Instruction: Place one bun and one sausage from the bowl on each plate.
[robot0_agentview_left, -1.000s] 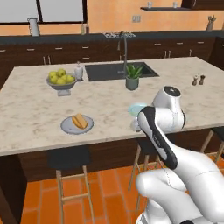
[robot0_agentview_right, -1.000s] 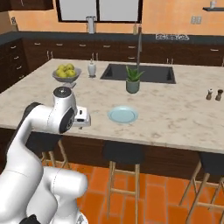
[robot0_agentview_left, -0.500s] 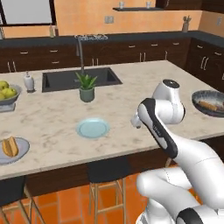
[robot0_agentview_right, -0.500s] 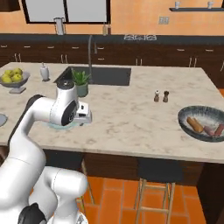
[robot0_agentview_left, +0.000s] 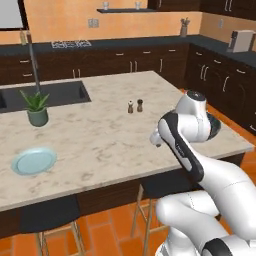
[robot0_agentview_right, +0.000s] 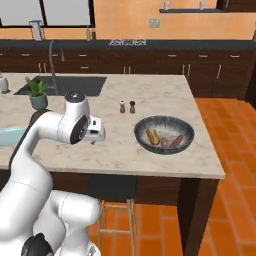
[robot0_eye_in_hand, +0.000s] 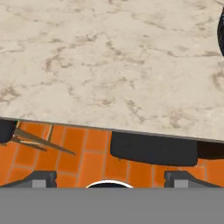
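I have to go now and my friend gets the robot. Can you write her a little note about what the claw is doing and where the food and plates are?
Claw: open, holding nothing, hanging over the counter's near edge above the stools.
Bowl: on the counter to the arm's right, near the salt and pepper shakers. A bun and sausages lie inside it.
Pale blue plate: on the counter to the arm's left, nothing on it.
Done: no food on the blue plate yet.
Left: reach into the bowl, put one bun and one sausage on the plate.
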